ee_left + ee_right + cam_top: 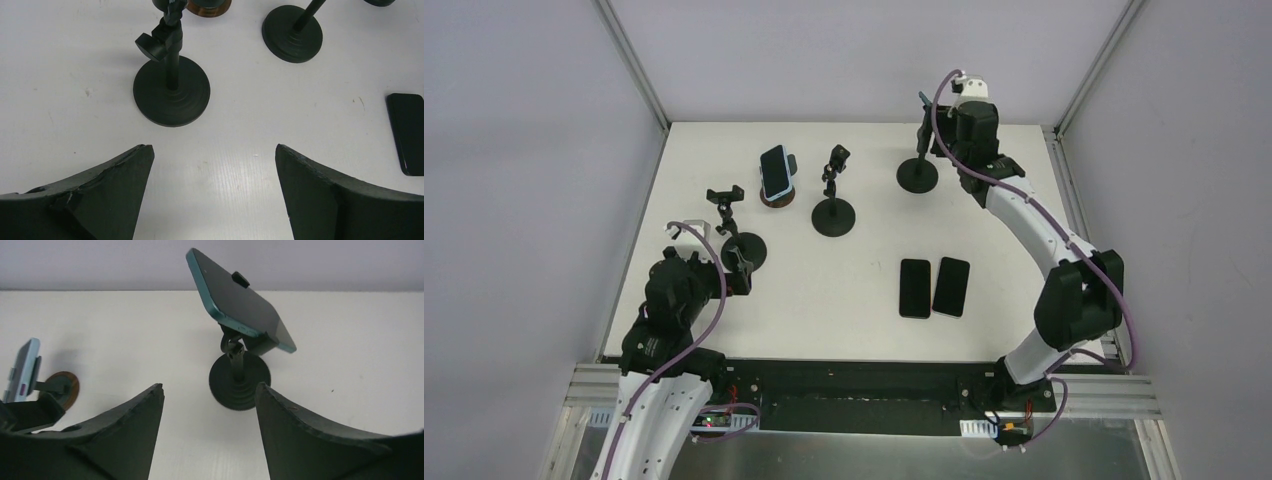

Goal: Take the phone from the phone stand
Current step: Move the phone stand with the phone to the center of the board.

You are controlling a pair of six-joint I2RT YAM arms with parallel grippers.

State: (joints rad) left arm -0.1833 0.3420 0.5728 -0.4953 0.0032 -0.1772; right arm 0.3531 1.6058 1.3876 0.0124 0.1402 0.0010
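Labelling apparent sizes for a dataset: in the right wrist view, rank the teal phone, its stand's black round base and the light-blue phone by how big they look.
1. teal phone
2. black round base
3. light-blue phone, farther off and seen nearly edge-on, so it only looks smallest

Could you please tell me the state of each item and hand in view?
Teal phone: clamped in far stand, tilted.
Blue phone: mounted on wooden-base stand.
Left stand: empty.
Middle stand: empty.
Two black phones: flat on table.
Left hand: open, empty.
Right hand: open, empty.
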